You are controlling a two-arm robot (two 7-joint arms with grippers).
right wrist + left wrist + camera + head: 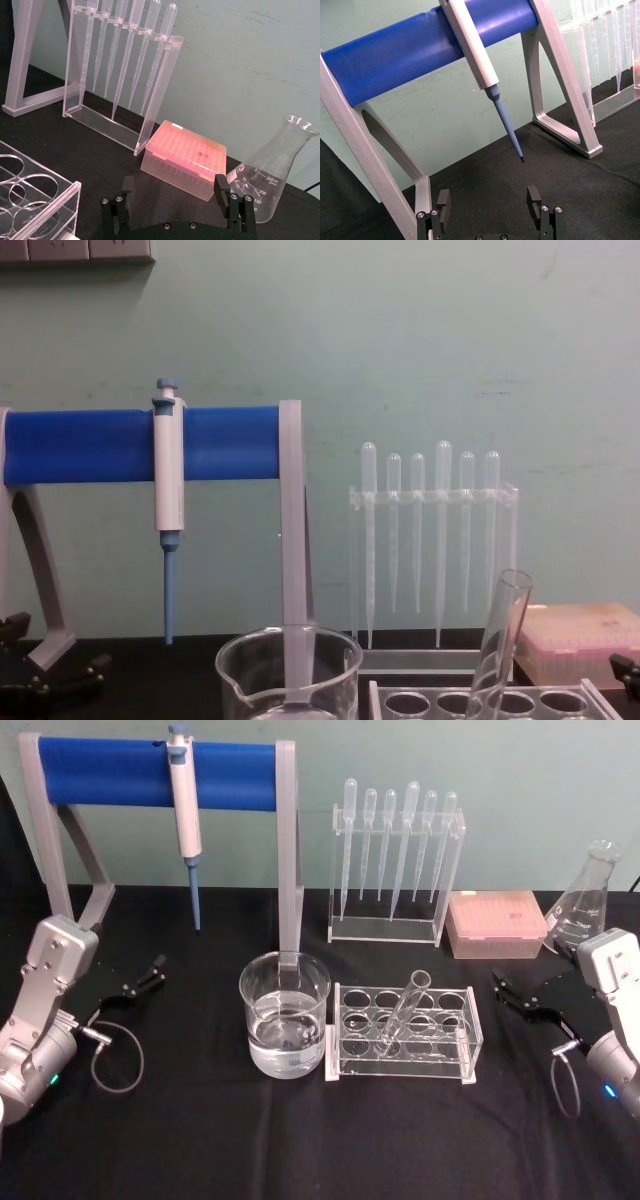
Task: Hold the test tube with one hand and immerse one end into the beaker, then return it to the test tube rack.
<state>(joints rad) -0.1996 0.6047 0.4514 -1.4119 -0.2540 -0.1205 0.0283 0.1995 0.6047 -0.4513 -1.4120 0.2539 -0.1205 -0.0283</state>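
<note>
Low on my left, the left gripper (152, 972) sat over the black counter (300, 1140), fingers apart, gripping nothing. On my right, the right gripper (508, 990) mirrored it, also spread and empty. Between them, the beaker (285, 1015), part-filled with clear liquid, stood just beside the rack (455, 1065). The test tube (403, 1012) leaned in that rack, rim tilted rightward. Farther back stood the pipettes (395, 850), a pink box (497, 923), a flask (585, 905) and the blue-barred stand (100, 772) holding a pipettor (185, 810).

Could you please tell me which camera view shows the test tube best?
The head view: the test tube appears whole, leaning in the clear rack beside the beaker. The chest view catches its upper part and rim.
</note>
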